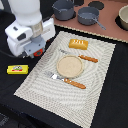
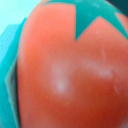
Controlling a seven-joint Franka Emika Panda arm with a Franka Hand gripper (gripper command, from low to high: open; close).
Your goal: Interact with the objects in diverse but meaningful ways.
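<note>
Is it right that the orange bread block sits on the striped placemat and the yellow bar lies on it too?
Not quite. In the exterior view the orange bread block does sit on the striped placemat, but the yellow bar lies off it, on the dark surface beside the placemat's edge at that view's left.

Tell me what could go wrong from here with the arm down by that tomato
1. The tomato fills the wrist view, so the camera gives little guidance; a round toy could roll or squirt out of a closing gripper.
2. In the exterior view the tomato shows between the gripper's fingers, but how firm the grasp is can't be checked.
3. The yellow labelled bar lies nearby and could get knocked.
</note>
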